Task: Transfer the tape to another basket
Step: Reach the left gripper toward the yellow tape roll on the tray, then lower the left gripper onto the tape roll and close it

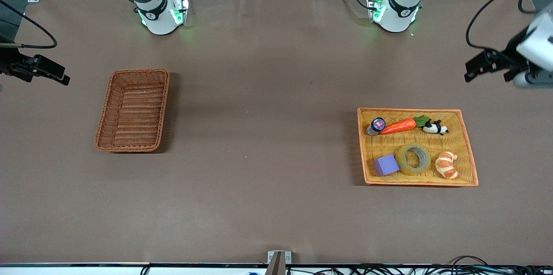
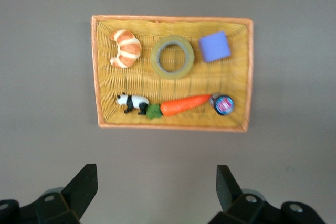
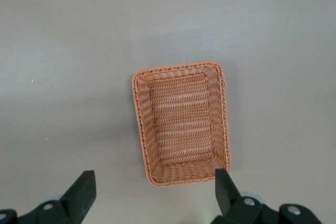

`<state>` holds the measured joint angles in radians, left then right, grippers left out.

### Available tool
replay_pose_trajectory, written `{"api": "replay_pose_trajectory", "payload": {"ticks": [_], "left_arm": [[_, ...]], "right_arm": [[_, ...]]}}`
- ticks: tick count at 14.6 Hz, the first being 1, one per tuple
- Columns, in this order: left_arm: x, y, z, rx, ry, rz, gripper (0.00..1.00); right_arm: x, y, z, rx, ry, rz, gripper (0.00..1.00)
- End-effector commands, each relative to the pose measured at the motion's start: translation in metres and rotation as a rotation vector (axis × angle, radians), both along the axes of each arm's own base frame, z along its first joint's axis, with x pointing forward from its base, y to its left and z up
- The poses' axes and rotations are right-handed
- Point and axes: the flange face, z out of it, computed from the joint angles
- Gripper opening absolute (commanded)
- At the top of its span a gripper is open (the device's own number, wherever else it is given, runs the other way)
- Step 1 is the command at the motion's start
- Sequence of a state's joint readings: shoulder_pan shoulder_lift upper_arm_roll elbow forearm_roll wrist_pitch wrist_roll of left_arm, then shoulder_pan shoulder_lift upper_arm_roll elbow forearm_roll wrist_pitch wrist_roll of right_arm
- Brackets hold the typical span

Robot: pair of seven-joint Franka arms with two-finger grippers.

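Observation:
The tape, a translucent yellowish ring, lies flat in the orange-yellow tray between a purple block and a croissant. It also shows in the left wrist view. The reddish-brown basket stands empty toward the right arm's end, and shows in the right wrist view. My left gripper is open and empty, high over the table edge at the left arm's end, apart from the tray. My right gripper is open and empty, high over the table edge beside the basket.
The tray also holds a purple block, a croissant, a toy carrot, a small panda and a small round tin. Brown table lies between basket and tray.

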<state>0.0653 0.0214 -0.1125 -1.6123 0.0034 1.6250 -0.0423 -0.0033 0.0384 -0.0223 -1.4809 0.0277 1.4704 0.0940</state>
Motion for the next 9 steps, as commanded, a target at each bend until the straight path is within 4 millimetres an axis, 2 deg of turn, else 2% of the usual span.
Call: {"api": "replay_pose_trajectory", "payload": {"ticks": [1, 4, 5, 6, 9], "left_arm": [[0.045, 0.014, -0.064, -0.016, 0.032, 0.007, 1.0], [0.071, 0.022, -0.16, -0.027, 0.028, 0.029, 1.0], [0.075, 0.029, -0.185, -0.027, 0.003, 0.041, 1.0], [0.081, 0.026, -0.212, -0.027, -0.007, 0.034, 1.0], [0.096, 0.034, -0.281, 0.008, -0.011, 0.012, 1.0]], "right_arm": [[-0.004, -0.001, 0.004, 0.024, 0.001, 0.006, 1.0], [-0.004, -0.001, 0.004, 0.024, 0.001, 0.006, 1.0], [-0.004, -0.001, 0.004, 0.024, 0.001, 0.006, 1.0], [-0.004, -0.001, 0.004, 0.024, 0.001, 0.006, 1.0], [-0.004, -0.001, 0.004, 0.024, 0.001, 0.006, 1.0]]}}
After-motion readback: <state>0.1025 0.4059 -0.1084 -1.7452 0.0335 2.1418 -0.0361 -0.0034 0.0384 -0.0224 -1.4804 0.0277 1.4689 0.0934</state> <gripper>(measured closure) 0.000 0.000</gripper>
